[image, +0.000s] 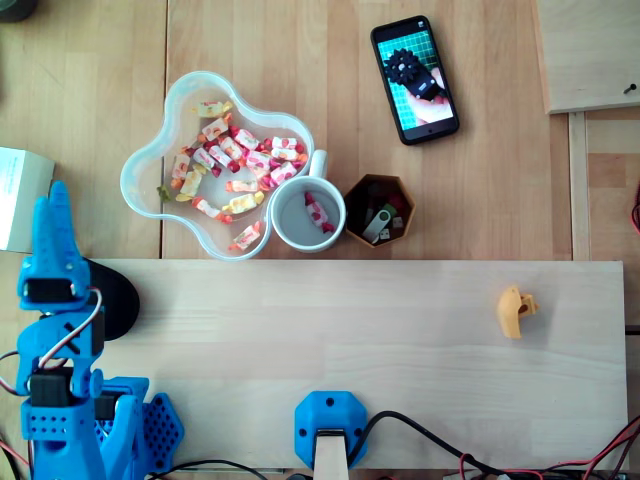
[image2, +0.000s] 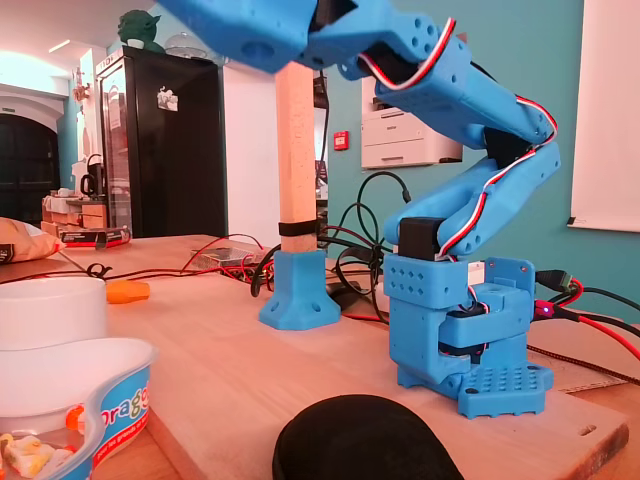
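Fixed view, candy bowl (image2: 128, 395), wall lettered "rage"

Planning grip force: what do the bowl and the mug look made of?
Bowl: clear glossy plastic, it seems; the table shows through its wavy wall. Mug: white, smooth, thick-walled, likely glazed ceramic, though plastic is possible.

Black pad (image: 118, 300): round, matte, plain; lies at the left end of the pale board on the worktop; its left part hidden under the blue arm in the overhead view; in the fixed view the pad (image2: 360, 440) shows as a low dark dome at the board's near edge, close before the arm's base. White box (image: 22, 198): pale, cut by the overhead view's left edge; just beside the fingers (image: 50, 220); apart from the pad.
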